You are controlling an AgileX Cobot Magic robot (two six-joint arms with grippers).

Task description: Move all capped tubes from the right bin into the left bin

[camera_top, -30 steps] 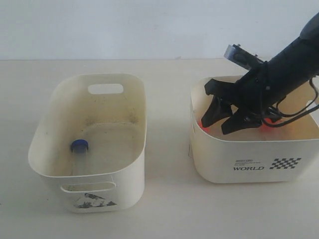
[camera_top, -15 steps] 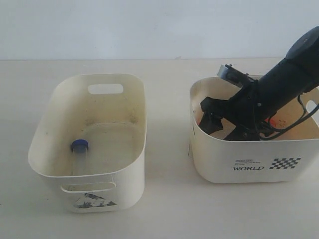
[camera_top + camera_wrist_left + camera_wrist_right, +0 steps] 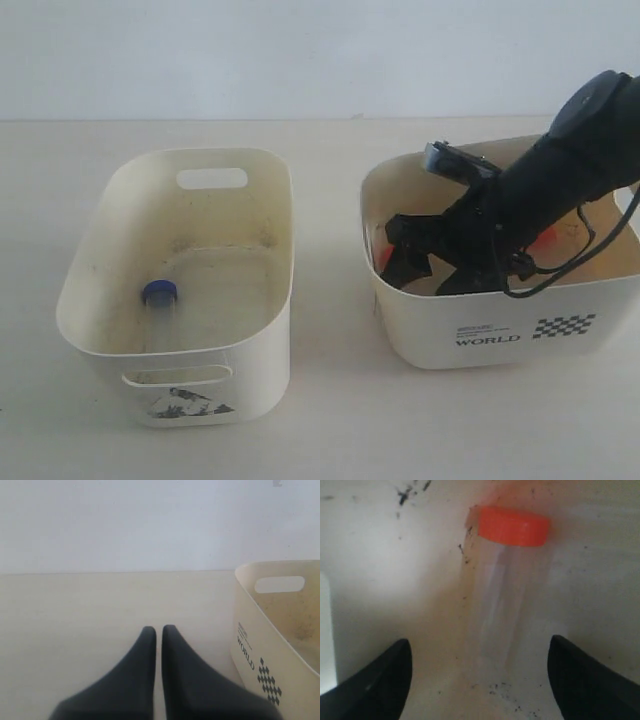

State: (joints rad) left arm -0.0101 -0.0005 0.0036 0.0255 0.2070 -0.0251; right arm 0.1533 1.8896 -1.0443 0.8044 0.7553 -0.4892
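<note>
On your pale tabletop [image 3: 330, 420] before a plain white wall [image 3: 300, 50], your right claw [image 3: 479, 645] hung spread wide inside the cream plastic "WORLD" tub [image 3: 480, 335], straddling a clear orange-capped tube [image 3: 502, 595] without touching it, your left claw [image 3: 159, 630] was pinched shut and empty, and one blue-capped tube [image 3: 158, 300] lay in the stickered cream tub [image 3: 250, 340].

Matte black arm [image 3: 560, 160], thin looping cable [image 3: 572, 262], pointed black right end effector [image 3: 480, 639].

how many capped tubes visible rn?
3. One blue-capped tube lies in the left bin. Two orange-capped tubes are in the right bin: one just ahead of the open right gripper, one beyond the arm. More may be hidden under it.
</note>
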